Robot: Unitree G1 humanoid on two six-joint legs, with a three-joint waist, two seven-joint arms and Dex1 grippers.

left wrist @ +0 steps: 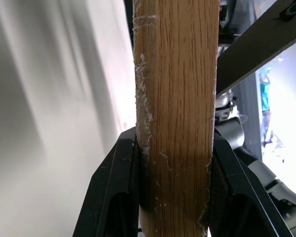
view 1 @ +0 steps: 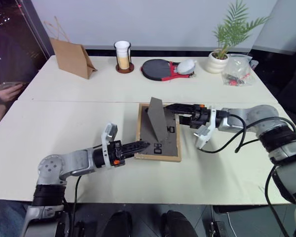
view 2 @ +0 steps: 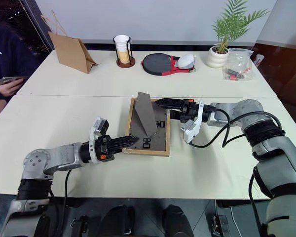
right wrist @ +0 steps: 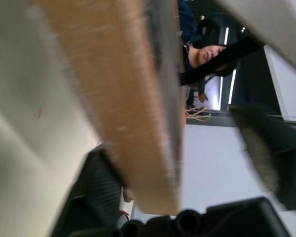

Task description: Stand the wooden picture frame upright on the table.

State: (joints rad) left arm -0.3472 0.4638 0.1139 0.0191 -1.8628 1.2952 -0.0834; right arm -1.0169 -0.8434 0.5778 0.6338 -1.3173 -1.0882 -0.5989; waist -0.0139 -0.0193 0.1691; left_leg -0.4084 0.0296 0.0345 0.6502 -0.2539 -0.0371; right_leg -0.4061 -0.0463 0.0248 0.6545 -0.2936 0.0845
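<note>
Face-down, the wooden picture frame (view 1: 159, 133) runs lengthwise away; left tool (view 1: 139, 146) clamps its edge, right tool (view 1: 173, 109) spread around it.

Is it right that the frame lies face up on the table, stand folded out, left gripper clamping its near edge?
Not quite: the frame lies face down, its dark back and raised stand up, as the left eye view shows. The left gripper does clamp its edge.

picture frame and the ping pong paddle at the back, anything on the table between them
Nothing: in the left eye view, the table is bare from the wooden picture frame to the ping pong paddle, apart from its seam line.
</note>
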